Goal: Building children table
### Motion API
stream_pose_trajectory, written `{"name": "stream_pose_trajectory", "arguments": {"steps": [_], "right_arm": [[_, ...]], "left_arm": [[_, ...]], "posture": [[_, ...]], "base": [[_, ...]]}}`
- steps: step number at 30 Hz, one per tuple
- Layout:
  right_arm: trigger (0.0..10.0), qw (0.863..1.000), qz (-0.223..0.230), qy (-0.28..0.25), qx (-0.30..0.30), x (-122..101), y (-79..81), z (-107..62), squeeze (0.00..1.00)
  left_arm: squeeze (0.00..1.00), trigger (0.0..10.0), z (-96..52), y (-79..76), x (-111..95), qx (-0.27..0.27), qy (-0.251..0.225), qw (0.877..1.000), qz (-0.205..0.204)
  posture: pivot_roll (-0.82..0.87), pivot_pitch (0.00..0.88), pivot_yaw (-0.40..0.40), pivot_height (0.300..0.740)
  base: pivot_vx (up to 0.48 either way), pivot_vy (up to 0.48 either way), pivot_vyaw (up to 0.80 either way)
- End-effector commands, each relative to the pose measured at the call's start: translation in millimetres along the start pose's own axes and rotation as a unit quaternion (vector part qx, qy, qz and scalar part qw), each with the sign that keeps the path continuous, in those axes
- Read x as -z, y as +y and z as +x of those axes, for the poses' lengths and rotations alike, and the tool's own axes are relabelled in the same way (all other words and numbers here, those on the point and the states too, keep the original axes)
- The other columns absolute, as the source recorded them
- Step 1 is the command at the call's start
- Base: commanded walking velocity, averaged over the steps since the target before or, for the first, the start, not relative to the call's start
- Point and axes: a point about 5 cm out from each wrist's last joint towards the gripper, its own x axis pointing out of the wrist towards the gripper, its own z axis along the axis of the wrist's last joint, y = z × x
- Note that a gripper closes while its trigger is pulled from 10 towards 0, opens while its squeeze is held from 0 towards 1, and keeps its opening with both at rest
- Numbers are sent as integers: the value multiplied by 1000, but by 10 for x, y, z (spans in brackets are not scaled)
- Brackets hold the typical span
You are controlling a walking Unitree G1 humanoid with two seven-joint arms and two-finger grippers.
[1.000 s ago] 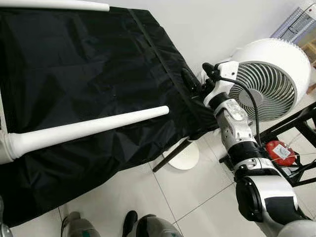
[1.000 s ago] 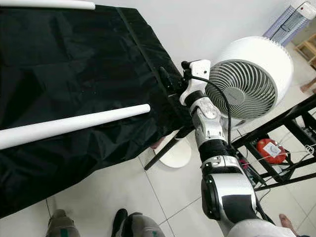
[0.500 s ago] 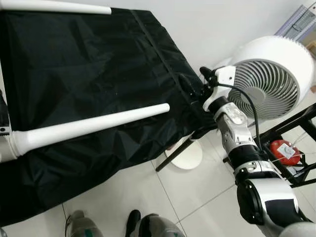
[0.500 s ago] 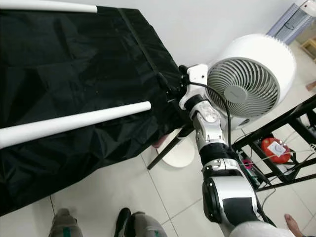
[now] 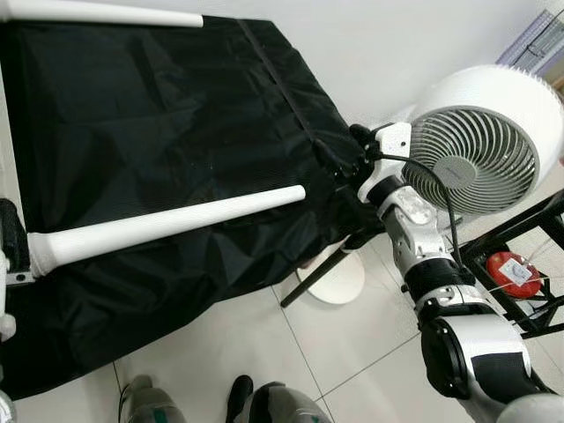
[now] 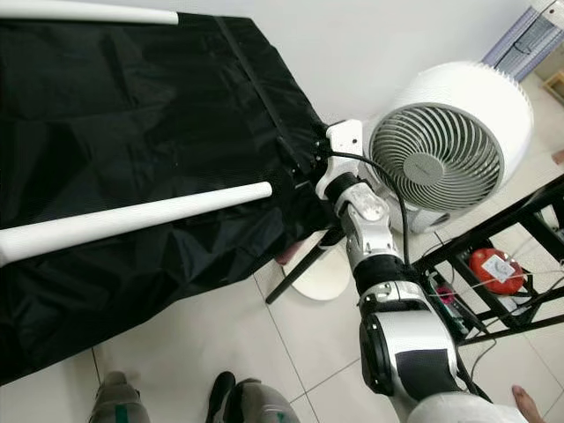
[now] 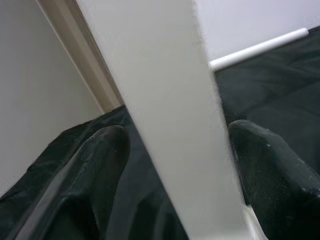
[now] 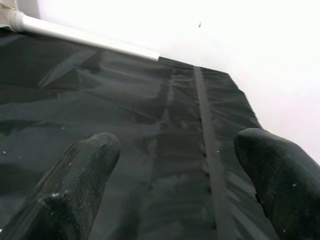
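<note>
A white table leg juts out across the black cloth, its thick end at the far left. A second white leg lies along the cloth's far edge. My left gripper is at the thick end of the near leg. Its fingers stand open on either side of a white table part. My right gripper is open and holds nothing. It hovers at the cloth's right edge, with the fingers over the dark fabric and its seam.
A big white fan stands close behind my right wrist, its round base on the tiled floor. A black metal rack with a red object is at the right. My feet show at the bottom edge.
The view has shifted a little to the left. My right gripper has edged in over the cloth's edge. More of the leg's thick end now shows at the left.
</note>
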Motion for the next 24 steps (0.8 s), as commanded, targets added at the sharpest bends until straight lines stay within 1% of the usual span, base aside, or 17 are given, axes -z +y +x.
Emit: {"name": "stream_pose_trajectory", "arguments": {"steps": [1, 2, 3, 5, 6, 7, 8, 9, 11, 13, 16, 17, 19, 21, 22, 23, 24], "right_arm": [[10000, 1000, -6, 6, -4, 23, -4, -10, 0], [10000, 1000, -6, 6, -6, 21, 11, 8, 0], [10000, 1000, -5, 9, -10, 23, 39, 42, 0], [10000, 1000, -5, 9, -10, 23, 39, 42, 0], [10000, 1000, -5, 10, -11, 25, 49, 54, 0], [10000, 1000, -5, 12, -13, 29, 60, 66, 0], [10000, 1000, -5, 12, -13, 29, 60, 66, 0], [10000, 1000, -6, 15, -14, 36, 69, 74, 0], [10000, 1000, -7, 22, -17, 53, 77, 84, 0], [10000, 999, -8, 26, -18, 66, 80, 85, 0], [10000, 999, -9, 27, -18, 72, 81, 85, 0], [10000, 999, -7, 30, -15, 87, 81, 81, 0], [10000, 999, -2, 39, -10, 145, 97, 58, 0], [10000, 999, -2, 39, -10, 145, 97, 58, 0], [10000, 999, -1, 43, -7, 181, 108, 39, 0], [10000, 999, -1, 43, -7, 181, 108, 39, 0], [10000, 999, 1, 47, 5, 240, 116, -5, 0]], "left_arm": [[0, 10000, -30, 58, -62, -64, -17, 998, 3], [0, 10000, -79, 36, -67, -61, -17, 998, 2], [0, 10000, -169, -4, -59, -60, -14, 998, 1], [0, 10000, -169, -4, -59, -60, -14, 998, 1], [0, 10000, -196, -8, -63, -64, -15, 998, 3], [0, 10000, -230, -43, -69, -51, -21, 998, 11], [0, 10000, -230, -43, -69, -51, -21, 998, 11], [0, 10000, -266, -65, -68, -43, -24, 999, 12], [0, 10000, -361, -131, -25, -4, -30, 999, 29], [0, 10000, -430, -164, 39, 19, -24, 999, 38], [0, 10000, -454, -173, 63, 24, -20, 999, 39], [0, 10000, -482, -229, 124, 43, -17, 998, 39], [0, 10000, -545, -402, 302, 92, -6, 995, 42], [0, 10000, -545, -402, 302, 92, -6, 995, 42], [0, 10000, -563, -477, 384, 107, -2, 993, 40], [0, 10000, -563, -477, 384, 107, -2, 993, 40], [0, 10000, -544, -579, 505, 119, 8, 992, 35]], "posture": [[378, 157, -244, 740], [382, 154, -240, 740], [389, 150, -234, 740], [389, 150, -234, 740], [391, 149, -230, 740], [391, 145, -227, 740], [391, 145, -227, 740], [394, 145, -225, 740], [397, 142, -227, 740], [404, 139, -227, 740], [404, 139, -227, 740], [405, 137, -228, 740], [398, 130, -221, 740], [398, 130, -221, 740], [397, 118, -213, 740], [397, 118, -213, 740], [384, 94, -195, 740]], "base": [[0, 0, 0], [0, 0, 0], [0, 0, 0], [0, 0, 0], [0, 0, 0], [0, 0, 0], [0, 0, 0], [0, 0, 0], [0, 0, 0], [0, 0, 0], [0, 0, 0], [0, 0, 0], [0, 0, 0], [0, 0, 0], [0, 0, 0], [0, 0, 0], [0, 0, 0]]}}
